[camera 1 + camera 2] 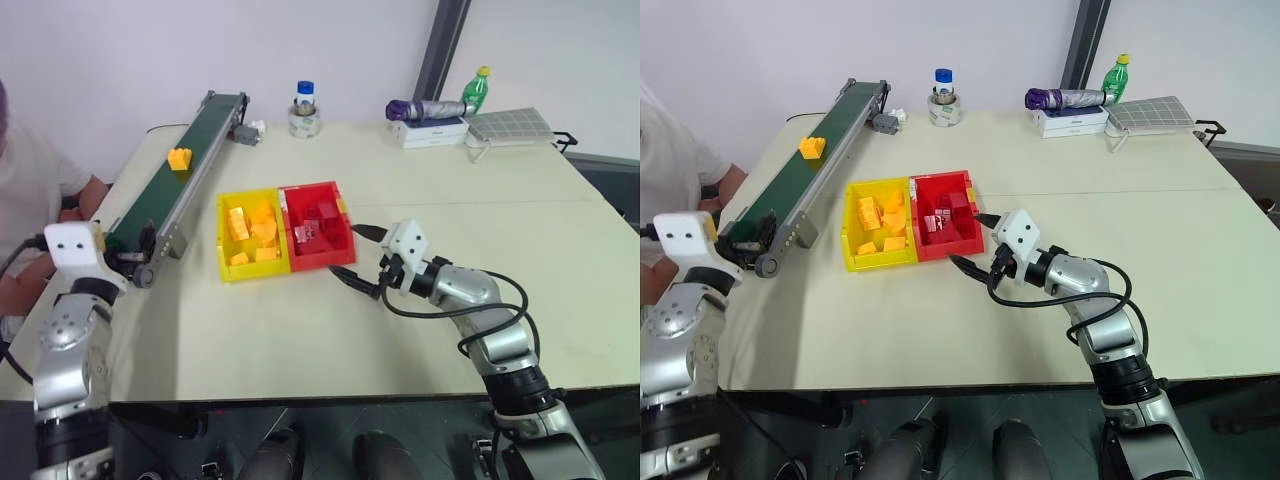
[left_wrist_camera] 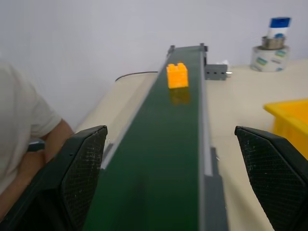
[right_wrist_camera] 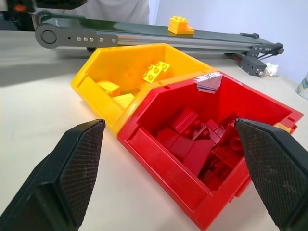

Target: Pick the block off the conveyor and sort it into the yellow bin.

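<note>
The block sits alone on the conveyor in the upper left of the frame, well up the belt from the left gripper, whose fingers are spread wide and empty at the belt's near end. At centre, the right gripper hangs spread and empty beside the red bin, the yellow bin touching it on the left

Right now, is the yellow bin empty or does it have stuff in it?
Not empty. The yellow bin already holds several yellow bricks, piled loosely inside.
</note>
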